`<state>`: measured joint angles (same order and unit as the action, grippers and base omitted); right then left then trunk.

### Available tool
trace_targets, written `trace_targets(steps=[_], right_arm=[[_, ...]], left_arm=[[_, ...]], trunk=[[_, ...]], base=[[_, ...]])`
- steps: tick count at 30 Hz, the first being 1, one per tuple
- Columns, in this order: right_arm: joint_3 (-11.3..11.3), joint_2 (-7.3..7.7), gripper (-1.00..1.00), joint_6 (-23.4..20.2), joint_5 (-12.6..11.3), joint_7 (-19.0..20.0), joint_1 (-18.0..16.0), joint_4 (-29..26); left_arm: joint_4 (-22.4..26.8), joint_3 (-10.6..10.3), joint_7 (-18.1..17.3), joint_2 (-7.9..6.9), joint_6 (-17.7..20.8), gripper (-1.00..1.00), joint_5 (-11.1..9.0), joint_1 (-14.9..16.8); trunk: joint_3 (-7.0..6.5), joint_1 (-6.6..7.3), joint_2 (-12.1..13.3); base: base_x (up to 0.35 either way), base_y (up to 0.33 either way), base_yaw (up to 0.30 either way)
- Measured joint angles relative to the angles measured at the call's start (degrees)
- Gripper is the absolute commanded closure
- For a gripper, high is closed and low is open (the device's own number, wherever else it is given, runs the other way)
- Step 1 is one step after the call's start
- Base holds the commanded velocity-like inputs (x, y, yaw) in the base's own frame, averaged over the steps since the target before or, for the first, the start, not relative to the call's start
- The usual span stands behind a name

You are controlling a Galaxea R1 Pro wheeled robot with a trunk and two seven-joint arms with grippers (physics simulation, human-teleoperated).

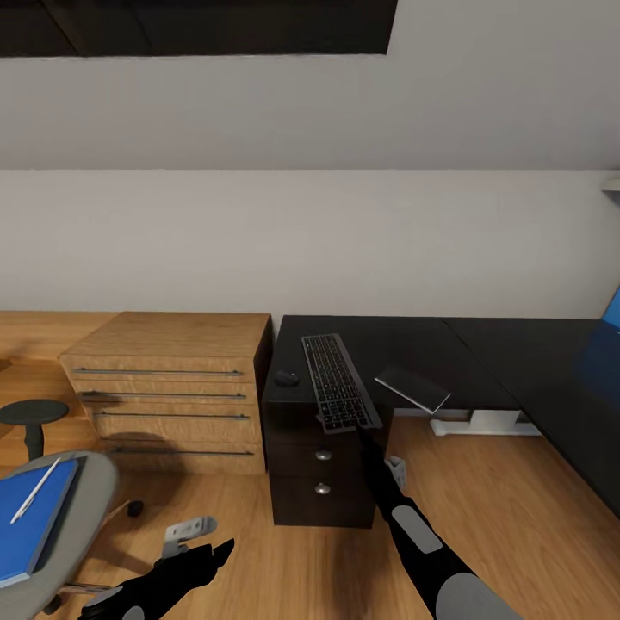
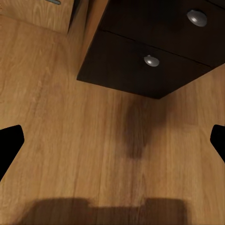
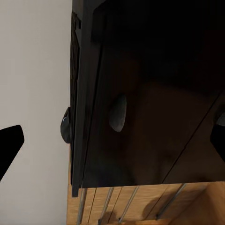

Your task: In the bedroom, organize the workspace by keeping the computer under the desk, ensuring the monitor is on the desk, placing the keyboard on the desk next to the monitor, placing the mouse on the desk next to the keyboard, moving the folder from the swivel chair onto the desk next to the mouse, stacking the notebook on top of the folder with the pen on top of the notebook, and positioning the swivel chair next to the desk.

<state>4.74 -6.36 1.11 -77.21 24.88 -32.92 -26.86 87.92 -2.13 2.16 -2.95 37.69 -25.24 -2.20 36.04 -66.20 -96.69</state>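
Lower centre, keyboard [image 1: 339,382]: one, lying on the black desk [image 1: 482,362] with its near end past the front edge, where the right arm reaches up to it.
Writing: no brand or label can be read anywhere.
Right gripper [image 3: 112,140]: fingers spread wide at the frame edges of the right wrist view; whether they touch the keyboard cannot be told.
Left gripper [image 2: 112,140]: fingers spread apart, empty, low over the wood floor [image 2: 70,140].
Mouse [image 1: 287,378]: one, on the desk just left of the keyboard.
Notebook [image 1: 413,387]: one dark pad, right of the keyboard.
Lower left: swivel chair [image 1: 86,508] seat carrying one blue folder [image 1: 33,521] with one pen [image 1: 34,491] on it.
Drawer knobs [image 1: 323,454]: three, on the dark unit.
Room: white sloped wall, light-wood cabinet [image 1: 172,387] left of the desk.
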Motion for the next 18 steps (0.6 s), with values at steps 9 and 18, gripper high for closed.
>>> trace_targets(steps=[9,18], right_arm=[[0.51,-0.08,-1.00,-0.14,0.02,0.07,0.00,0.01],[0.50,-0.09,-1.00,-0.16,0.02,0.07,0.00,0.00]], left_arm=[[-0.27,0.07,-0.01,0.00,0.00,-1.00,-0.01,0.00],[-0.43,0.07,0.06,0.00,0.00,-1.00,-0.01,0.00]], trunk=[[0.00,0.02,0.00],[0.00,0.00,0.00]], base=[[0.049,0.006,0.000],[0.094,0.005,0.000]])
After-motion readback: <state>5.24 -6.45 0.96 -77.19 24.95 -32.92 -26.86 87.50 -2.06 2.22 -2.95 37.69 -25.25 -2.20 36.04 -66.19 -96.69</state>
